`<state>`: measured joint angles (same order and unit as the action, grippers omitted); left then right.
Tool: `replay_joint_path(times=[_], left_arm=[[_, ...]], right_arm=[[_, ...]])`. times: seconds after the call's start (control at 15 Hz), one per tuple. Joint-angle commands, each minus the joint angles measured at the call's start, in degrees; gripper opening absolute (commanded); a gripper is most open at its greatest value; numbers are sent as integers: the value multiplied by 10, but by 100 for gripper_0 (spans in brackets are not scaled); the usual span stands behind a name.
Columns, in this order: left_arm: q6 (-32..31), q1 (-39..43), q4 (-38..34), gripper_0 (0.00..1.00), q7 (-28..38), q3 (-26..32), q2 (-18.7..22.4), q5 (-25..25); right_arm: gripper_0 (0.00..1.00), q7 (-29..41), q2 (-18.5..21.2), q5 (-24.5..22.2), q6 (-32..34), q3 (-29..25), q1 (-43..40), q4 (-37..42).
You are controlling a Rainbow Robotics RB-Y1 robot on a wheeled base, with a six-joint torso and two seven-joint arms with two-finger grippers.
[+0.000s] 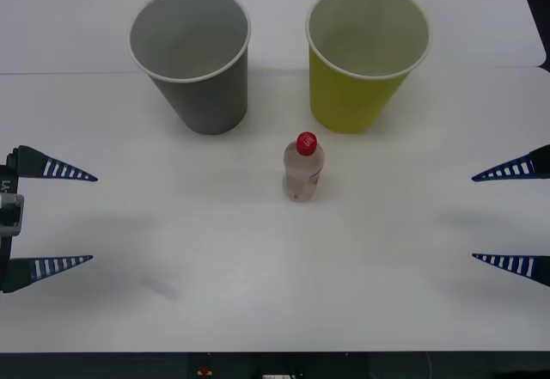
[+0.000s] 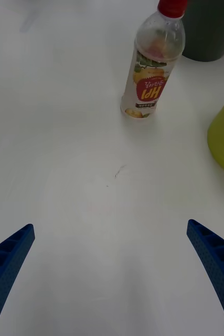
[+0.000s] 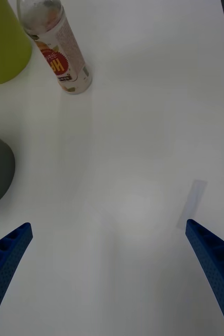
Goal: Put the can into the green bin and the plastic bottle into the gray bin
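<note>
The plastic bottle [image 1: 303,169] with a red cap stands upright at the table's middle, in front of both cups; it also appears as bottle [image 2: 151,65] and bottle [image 3: 56,48]. The gray bin [image 1: 192,57] stands at the back left and the green bin [image 1: 365,54] at the back right, both upright. The can is out of view. My left gripper [image 1: 64,217] hovers open at the left edge, and my right gripper [image 1: 505,216] hovers open at the right edge. Both are far from the bottle and hold nothing.
The white table [image 1: 215,250] has bare surface in front of the bottle and between the grippers. Its front edge [image 1: 275,351] runs along the bottom. A faint pale strip [image 3: 192,203] lies on the table near the left gripper.
</note>
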<state>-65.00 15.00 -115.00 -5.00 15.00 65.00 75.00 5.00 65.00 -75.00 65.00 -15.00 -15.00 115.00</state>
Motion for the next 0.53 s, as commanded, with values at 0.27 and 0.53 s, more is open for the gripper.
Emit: replay_joint_path(times=[0.27,0.53], left_arm=[[0,0,0,100,0,0,0,0],[0,0,0,100,0,0,0,0]], right_arm=[[100,-7,-9,36,-2,4,-6,-9],[100,-15,-11,38,-8,12,-6,-18]])
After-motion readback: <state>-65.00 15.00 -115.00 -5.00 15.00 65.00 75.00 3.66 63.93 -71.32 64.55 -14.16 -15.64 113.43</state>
